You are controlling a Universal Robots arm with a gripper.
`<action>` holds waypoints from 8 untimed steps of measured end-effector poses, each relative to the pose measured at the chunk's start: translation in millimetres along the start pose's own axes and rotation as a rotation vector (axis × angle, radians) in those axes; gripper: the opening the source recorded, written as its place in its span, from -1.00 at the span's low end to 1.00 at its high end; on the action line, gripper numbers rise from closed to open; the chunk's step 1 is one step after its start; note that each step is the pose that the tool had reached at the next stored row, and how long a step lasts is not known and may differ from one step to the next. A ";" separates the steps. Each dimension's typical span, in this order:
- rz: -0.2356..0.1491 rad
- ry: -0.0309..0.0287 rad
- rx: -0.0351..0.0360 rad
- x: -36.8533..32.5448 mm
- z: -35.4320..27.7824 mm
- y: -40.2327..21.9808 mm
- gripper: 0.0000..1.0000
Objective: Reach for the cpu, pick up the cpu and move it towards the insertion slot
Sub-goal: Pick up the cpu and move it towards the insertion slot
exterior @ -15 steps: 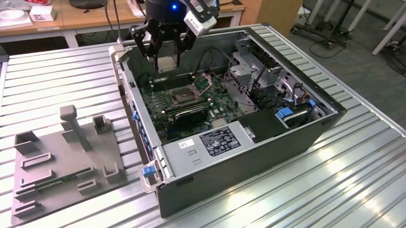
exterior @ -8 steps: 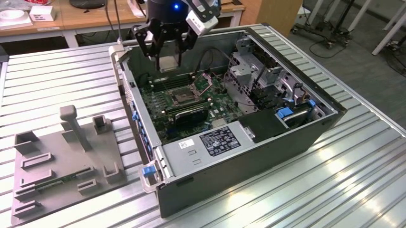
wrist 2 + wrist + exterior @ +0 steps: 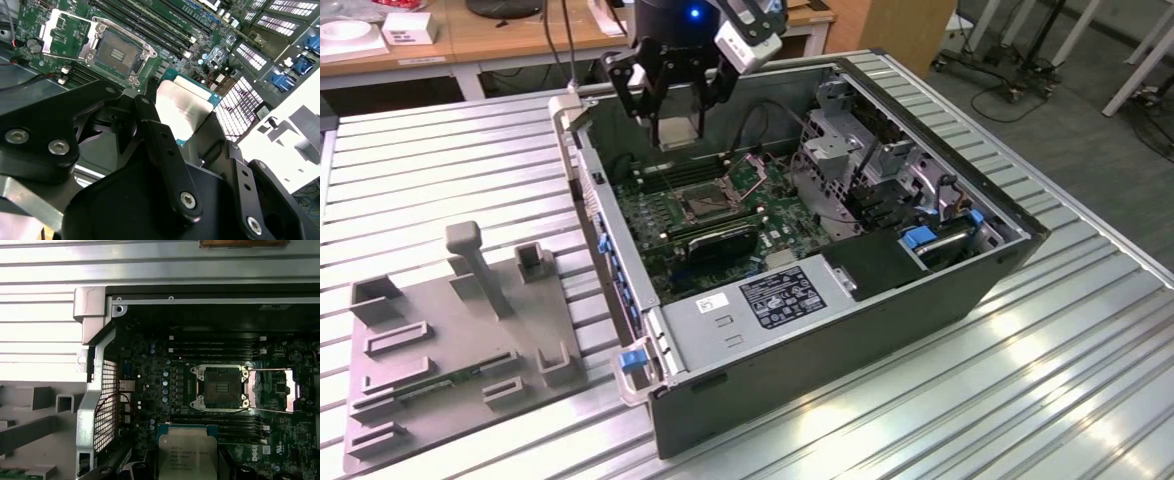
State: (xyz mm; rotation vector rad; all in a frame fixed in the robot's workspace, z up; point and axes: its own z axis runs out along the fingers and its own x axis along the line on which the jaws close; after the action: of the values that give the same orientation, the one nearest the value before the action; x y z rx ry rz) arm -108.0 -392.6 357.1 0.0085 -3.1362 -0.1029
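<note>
Ribbed metal tabletop (image 3: 1067, 370) carries an open computer case (image 3: 854, 330) lying on its side, with a grey plastic fixture tray (image 3: 454, 340) well apart from it toward the exterior view's left. Wooden desks stand in the far background. In this exterior view the gripper (image 3: 678, 125) hangs above the far end of the case, its black fingers pinching the cpu (image 3: 678, 131) from two sides. The chip is square, so it has no real long axis; its silvery face lies about level, seen from above at a slant. The insertion slot (image 3: 704, 203) sits on the green motherboard (image 3: 761, 245) below and nearer than the chip, clearly apart from it, with its metal cover plate (image 3: 755, 176) swung up just beside it.

In the second wrist view the black fingers (image 3: 162, 145) close on the cpu (image 3: 182, 107), whose bright metal top and thin teal rim show between them. The insertion slot (image 3: 120, 52) lies beyond on the board, dark centre exposed, its cover plate (image 3: 62, 35) folded open next to it.

In the first wrist view the cpu (image 3: 187, 452) is seen face-on, edges square with the case walls and printed top facing the camera. The insertion slot (image 3: 221, 387) is near but apart, offset from the chip, with black memory slots (image 3: 215, 347) running on both sides of it and the hinged cover plate (image 3: 275, 390) lying open alongside.
</note>
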 end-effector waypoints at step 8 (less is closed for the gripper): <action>0.000 -0.0001 -0.0002 -3.8 0.6 1.4 0.09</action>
State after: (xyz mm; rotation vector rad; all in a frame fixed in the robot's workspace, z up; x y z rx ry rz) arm -104.2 -391.2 356.5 0.0083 -3.1363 -0.1032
